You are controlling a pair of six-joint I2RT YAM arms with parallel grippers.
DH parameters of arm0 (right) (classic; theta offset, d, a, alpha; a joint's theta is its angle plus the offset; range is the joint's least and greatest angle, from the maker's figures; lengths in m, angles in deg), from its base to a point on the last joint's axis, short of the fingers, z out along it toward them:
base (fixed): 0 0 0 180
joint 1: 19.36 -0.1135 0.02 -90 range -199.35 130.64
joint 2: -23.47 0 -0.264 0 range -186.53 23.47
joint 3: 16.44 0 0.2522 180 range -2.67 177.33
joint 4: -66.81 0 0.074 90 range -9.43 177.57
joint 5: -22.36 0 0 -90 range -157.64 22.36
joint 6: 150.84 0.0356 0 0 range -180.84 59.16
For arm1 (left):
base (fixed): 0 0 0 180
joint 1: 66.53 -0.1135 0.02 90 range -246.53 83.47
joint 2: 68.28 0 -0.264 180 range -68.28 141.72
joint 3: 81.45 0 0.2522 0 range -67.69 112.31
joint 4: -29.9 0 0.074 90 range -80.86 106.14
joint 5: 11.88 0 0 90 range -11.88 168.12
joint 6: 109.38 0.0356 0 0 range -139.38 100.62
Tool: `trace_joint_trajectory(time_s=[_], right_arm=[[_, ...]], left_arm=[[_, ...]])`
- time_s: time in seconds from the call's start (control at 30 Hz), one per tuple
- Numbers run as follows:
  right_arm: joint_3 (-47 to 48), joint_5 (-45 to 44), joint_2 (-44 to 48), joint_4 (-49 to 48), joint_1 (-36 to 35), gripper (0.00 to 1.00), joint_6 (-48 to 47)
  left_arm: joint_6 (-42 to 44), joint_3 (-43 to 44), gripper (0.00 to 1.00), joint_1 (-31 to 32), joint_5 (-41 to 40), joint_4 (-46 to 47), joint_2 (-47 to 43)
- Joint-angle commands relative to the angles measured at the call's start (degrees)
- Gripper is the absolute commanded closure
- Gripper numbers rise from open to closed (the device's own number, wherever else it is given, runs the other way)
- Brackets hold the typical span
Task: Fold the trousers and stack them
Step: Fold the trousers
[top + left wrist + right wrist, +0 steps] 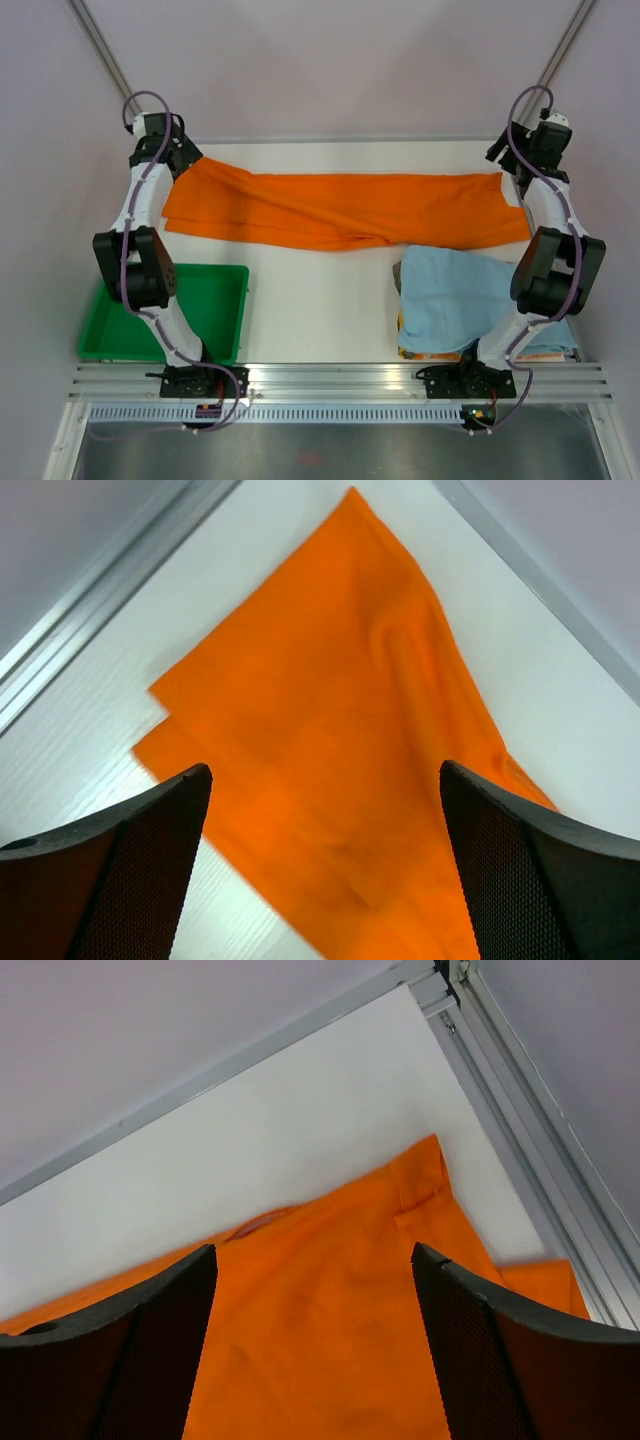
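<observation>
At the near left corner of the white desk [320, 310] sits a green tray [226, 272], partly hidden behind the left arm [140, 215]. That arm reaches to the far left corner. There the left jaws are spread wide and grip nothing, and their two dark fingers [130, 860] hang over the left end of the trousers [340, 210]. The trousers lie flat along the far part of the desk. Their long axis runs left to right, roughly parallel to the far edge, spanning almost the full width between the two arms. They are bright orange, plain and soft. They look doubled over into one long band, with a stepped, layered corner at the left end and a rumpled crease along the near edge around the middle. I cannot tell which end is the waist. Nearer, on the right side, a light blue cloth [450, 295] lies spread out, its far edge meeting the near edge of the trousers. The right arm [550, 225] stretches to the far right corner. The right jaws are also held apart, with nothing between them, above the right end of the trousers, where a small flap shows near the corner.
</observation>
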Motion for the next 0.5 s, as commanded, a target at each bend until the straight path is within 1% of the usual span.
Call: trace_joint_trajectory(time_s=[0.0, 0.03, 0.17, 0.33, 0.37, 0.43, 0.47], right_arm=[[-9.3, 0.2, 8.5, -0.5, 0.1, 0.15, 2.2], [-13.3, 0.7, 11.0, -0.9, 0.1, 0.15, 2.3], [-19.8, -0.3, 14.8, -1.3, 0.1, 0.15, 2.8], [-23.5, 0.9, 14.6, -3.2, 0.1, 0.18, 4.8], [-23.5, 1.2, 14.0, -3.1, 0.1, 0.18, 5.3], [-23.3, 1.9, 12.5, -2.8, 0.1, 0.19, 5.6], [-23.4, 2.0, 12.0, -2.9, 0.1, 0.19, 5.9]], left_arm=[[-2.9, -10.4, 0.0, -2.9, 0.8, 2.8, -7.8], [-3.6, -12.0, 0.0, -3.9, 2.8, 2.8, -8.3], [-8.4, -18.9, 0.03, -6.3, 6.5, 4.3, -8.4], [-13.2, -23.6, 0.12, -7.6, 12.0, 13.3, -5.9], [-14.6, -24.5, 0.16, -7.6, 12.8, 14.9, -5.5], [-16.7, -25.3, 0.19, -7.6, 14.8, 19.4, -4.1], [-17.5, -25.8, 0.22, -7.6, 15.5, 20.9, -3.6]])
